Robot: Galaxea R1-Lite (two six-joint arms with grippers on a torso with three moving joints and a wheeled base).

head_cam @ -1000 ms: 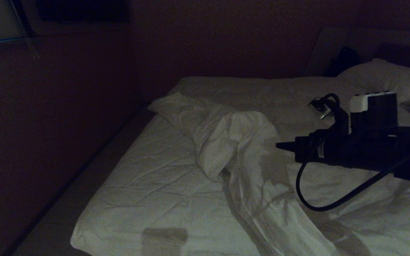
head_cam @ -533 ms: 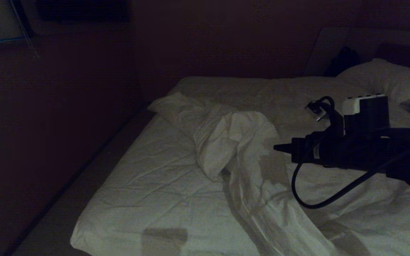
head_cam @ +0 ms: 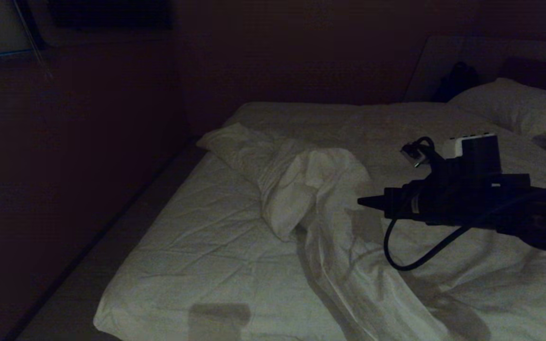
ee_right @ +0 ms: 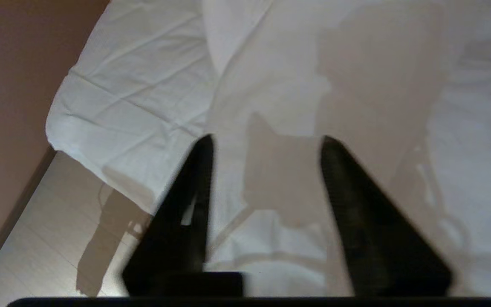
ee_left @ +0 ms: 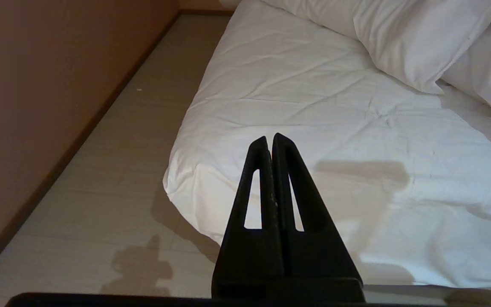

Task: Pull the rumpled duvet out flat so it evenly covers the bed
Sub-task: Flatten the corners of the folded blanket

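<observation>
Presently, the thick, puffy white duvet [head_cam: 320, 199] is found bunched in a ridge across the wide white-sheeted bed [head_cam: 197, 246]. The right gripper [ee_right: 267, 145] is held above it, jaws parted and empty. The left gripper [ee_left: 270, 140], jaws pressed together, is parked beyond the bed's corner.

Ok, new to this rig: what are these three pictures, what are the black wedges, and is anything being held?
It is a two-armed robot at a bed. The dark picture is from its head camera; the other two are from cameras on each wrist, looking past the fingers. The black wedges are those fingers. The left pincer is shut and empty, off the bed's corner. The right pincer is open above the rumpled duvet, holding nothing. The duvet lies bunched in a ridge across the sheet, with a pillow at the far end.
</observation>
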